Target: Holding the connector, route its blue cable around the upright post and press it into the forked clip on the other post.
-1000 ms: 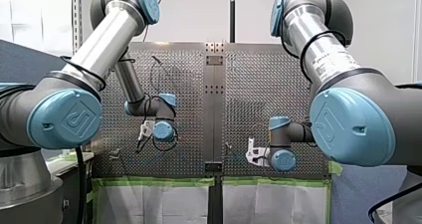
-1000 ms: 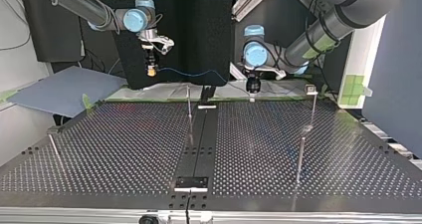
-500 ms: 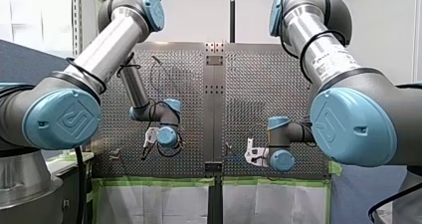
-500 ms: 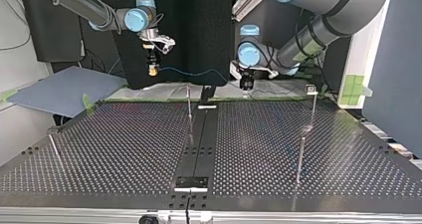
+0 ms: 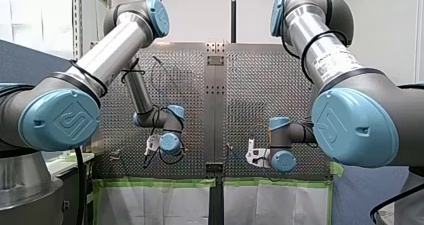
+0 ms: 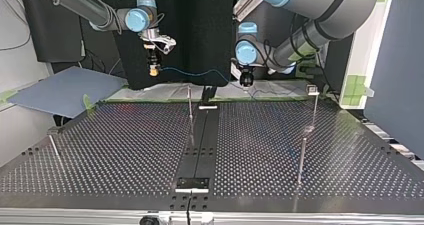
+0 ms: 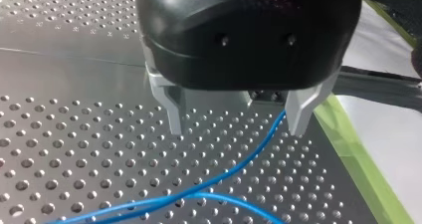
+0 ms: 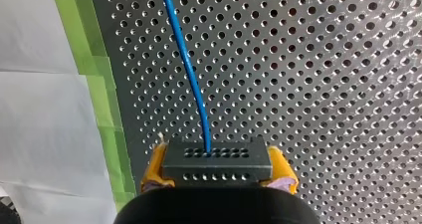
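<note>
the connector [image 8: 216, 157] is a small black block, clamped between the yellow pads [image 8: 157, 170] of the right claw [image 8: 218, 171], its holed face turned ahead of the claw. the blue cable [image 8: 191, 74] leaves the middle of that face and runs on ahead over the perforated tabletop [image 8: 323, 84].

the cable looks thin, light and limp. it lies in soft curves, and i judge it will sag and follow wherever it is led, keeping no shape of its own. the block is the stiff part, so that is the place to hold. pinched hard, the wire might kink or slide.

further along, the cable runs ahead of the left claw [image 7: 238, 117], starting close beside one of its metal fingers [image 7: 174, 112]. those fingers stand apart, clamped on nothing.

in the top view a thin upright post [image 6: 190, 105] stands lower down, between the two claws. a second post [image 6: 315, 107] stands beyond the left claw, away from the right one. whether its small head is the forked clip i cannot tell.
</note>
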`<state>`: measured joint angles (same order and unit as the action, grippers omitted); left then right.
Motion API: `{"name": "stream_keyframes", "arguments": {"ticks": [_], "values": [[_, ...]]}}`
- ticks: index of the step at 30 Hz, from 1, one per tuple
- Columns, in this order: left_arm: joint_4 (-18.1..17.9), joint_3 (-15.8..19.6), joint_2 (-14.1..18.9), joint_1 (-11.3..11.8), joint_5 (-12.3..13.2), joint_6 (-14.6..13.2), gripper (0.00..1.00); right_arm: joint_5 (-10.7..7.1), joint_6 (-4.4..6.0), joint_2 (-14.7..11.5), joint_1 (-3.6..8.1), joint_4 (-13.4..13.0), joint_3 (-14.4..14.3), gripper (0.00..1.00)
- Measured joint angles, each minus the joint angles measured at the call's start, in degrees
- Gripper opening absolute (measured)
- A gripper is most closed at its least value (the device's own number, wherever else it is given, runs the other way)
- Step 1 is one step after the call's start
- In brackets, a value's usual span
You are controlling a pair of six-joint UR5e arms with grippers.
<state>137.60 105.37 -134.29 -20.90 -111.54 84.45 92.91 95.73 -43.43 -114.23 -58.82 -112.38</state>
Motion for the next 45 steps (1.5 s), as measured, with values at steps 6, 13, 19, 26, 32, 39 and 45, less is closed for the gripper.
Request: {"name": "stream_keyframes", "arguments": {"ticks": [6, 13, 19, 26, 32, 39, 45], "values": [[0.9, -1.0, -0.9, -0.3, -0.4, 0.1, 0.99, 0.00, 0.00, 0.0, -0.09, 0.0, 0.0, 0.00], [3.7, -4.6, -4.4, -0.9, -2.1, 0.8, 0.99, 0.00, -0.06, 0.0, -0.15, -0.1, 0.0, 0.00], [6.2, -7.4, -5.7, -1.0, -2.5, 1.4, 0.99, 0.00, -0.01, 0.0, -0.16, -0.4, 0.0, 0.00], [5.9, -8.0, -6.1, -1.0, -1.4, 3.0, 0.99, 0.00, 0.00, 0.0, -0.14, -0.5, 0.0, 0.00], [5.4, -8.6, -8.6, -1.1, 0.8, 5.7, 0.99, 0.00, -0.15, 0.0, 0.01, -0.3, 0.0, 0.00], [4.3, -10.1, -12.0, -1.3, 3.4, 6.5, 0.99, -0.02, -0.26, 0.0, 0.07, -0.2, 0.0, 0.00], [3.9, -10.7, -12.8, -1.7, 6.3, 7.0, 0.99, -0.08, -0.33, 0.0, 0.19, -0.2, 0.0, 0.00]]}}
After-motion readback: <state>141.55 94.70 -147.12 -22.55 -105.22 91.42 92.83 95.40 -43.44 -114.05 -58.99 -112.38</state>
